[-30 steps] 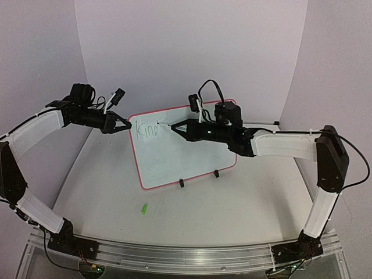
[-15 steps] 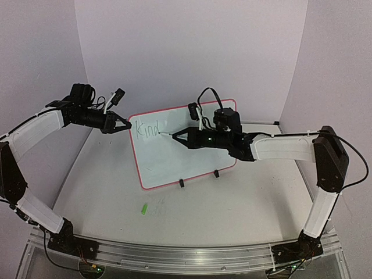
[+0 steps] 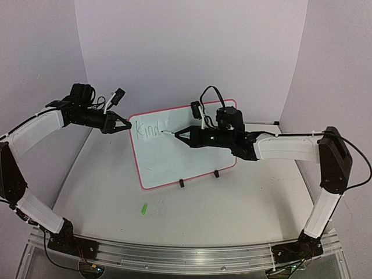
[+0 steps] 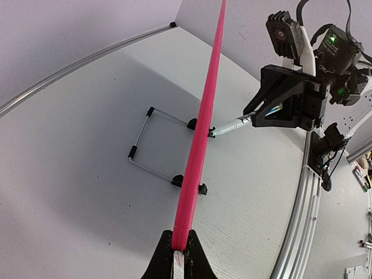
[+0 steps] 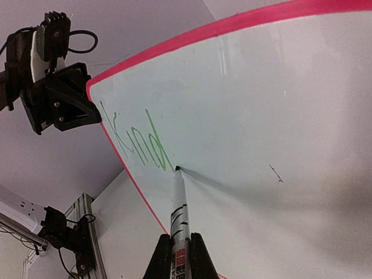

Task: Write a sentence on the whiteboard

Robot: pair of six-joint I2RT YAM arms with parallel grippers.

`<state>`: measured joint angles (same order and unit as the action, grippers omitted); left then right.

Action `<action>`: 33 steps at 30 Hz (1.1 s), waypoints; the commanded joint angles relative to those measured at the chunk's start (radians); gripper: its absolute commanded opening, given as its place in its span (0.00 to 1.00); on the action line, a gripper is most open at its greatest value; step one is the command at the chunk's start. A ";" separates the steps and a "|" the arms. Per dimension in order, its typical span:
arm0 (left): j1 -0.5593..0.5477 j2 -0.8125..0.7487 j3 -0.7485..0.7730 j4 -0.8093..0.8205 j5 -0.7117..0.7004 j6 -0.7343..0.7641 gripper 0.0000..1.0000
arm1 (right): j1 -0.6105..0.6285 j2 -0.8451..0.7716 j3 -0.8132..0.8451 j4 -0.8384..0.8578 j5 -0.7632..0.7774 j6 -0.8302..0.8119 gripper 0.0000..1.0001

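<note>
The whiteboard (image 3: 186,157) stands tilted on its wire stand at mid table. In the left wrist view it shows edge-on as a pink rim (image 4: 203,116). My left gripper (image 3: 128,125) is shut on the rim at the upper left corner (image 4: 179,254). Green writing, the start of the sentence (image 3: 147,129), reads "Kind" near the board's top left (image 5: 136,142). My right gripper (image 3: 177,135) is shut on a silver marker (image 5: 180,203). The marker's tip touches the board just right of the "d". The marker (image 4: 229,126) also shows from the left wrist.
A small green marker cap (image 3: 144,208) lies on the table in front of the board. Black clips (image 3: 182,183) hold the board's lower edge, and the wire stand (image 4: 145,139) juts out behind it. An aluminium rail (image 3: 174,256) runs along the near edge.
The letter "d" has been finished, so "Kin" now reads "Kind". The right gripper and marker tip have moved slightly right and down. The left arm has not moved.
</note>
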<state>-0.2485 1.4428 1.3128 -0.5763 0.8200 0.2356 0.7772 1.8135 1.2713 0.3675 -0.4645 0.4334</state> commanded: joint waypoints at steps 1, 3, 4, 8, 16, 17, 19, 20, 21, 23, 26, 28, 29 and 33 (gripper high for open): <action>-0.001 -0.053 0.008 0.036 0.040 0.005 0.00 | -0.010 -0.079 0.020 0.016 0.019 -0.020 0.00; -0.001 -0.054 0.008 0.036 0.040 0.005 0.00 | -0.010 -0.081 0.028 0.017 -0.012 -0.021 0.00; -0.001 -0.055 0.008 0.036 0.040 0.005 0.00 | -0.010 -0.078 0.032 0.016 -0.023 -0.021 0.00; -0.001 -0.053 0.008 0.036 0.040 0.005 0.00 | -0.010 -0.049 0.048 0.010 -0.052 -0.017 0.00; -0.001 -0.050 0.008 0.035 0.040 0.007 0.00 | -0.010 -0.003 0.079 0.001 -0.058 -0.015 0.00; -0.001 -0.050 0.008 0.036 0.040 0.006 0.00 | -0.010 0.002 0.085 -0.005 -0.052 -0.015 0.00; 0.000 -0.050 0.008 0.036 0.040 0.005 0.00 | -0.010 0.007 0.090 -0.009 -0.038 -0.013 0.00; -0.001 -0.050 0.008 0.036 0.040 0.005 0.00 | -0.010 0.007 0.091 -0.009 -0.028 -0.012 0.00; -0.001 -0.050 0.008 0.035 0.040 0.006 0.00 | -0.010 0.007 0.090 -0.010 -0.018 -0.011 0.00; 0.000 -0.050 0.008 0.035 0.040 0.006 0.00 | -0.010 0.005 0.085 -0.013 0.004 -0.010 0.00; 0.000 -0.051 0.008 0.035 0.040 0.006 0.00 | -0.010 -0.003 0.064 -0.013 0.037 -0.006 0.00; -0.001 -0.052 0.007 0.036 0.039 0.006 0.00 | -0.010 -0.011 0.048 -0.013 0.048 -0.004 0.00; -0.001 -0.052 0.008 0.036 0.040 0.006 0.00 | -0.010 -0.012 0.040 -0.013 0.050 -0.004 0.00; -0.001 -0.050 0.008 0.035 0.041 0.005 0.00 | -0.010 -0.006 0.022 -0.015 0.035 0.004 0.00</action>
<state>-0.2497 1.4372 1.3126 -0.5780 0.8276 0.2352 0.7712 1.8065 1.3148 0.3437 -0.4641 0.4259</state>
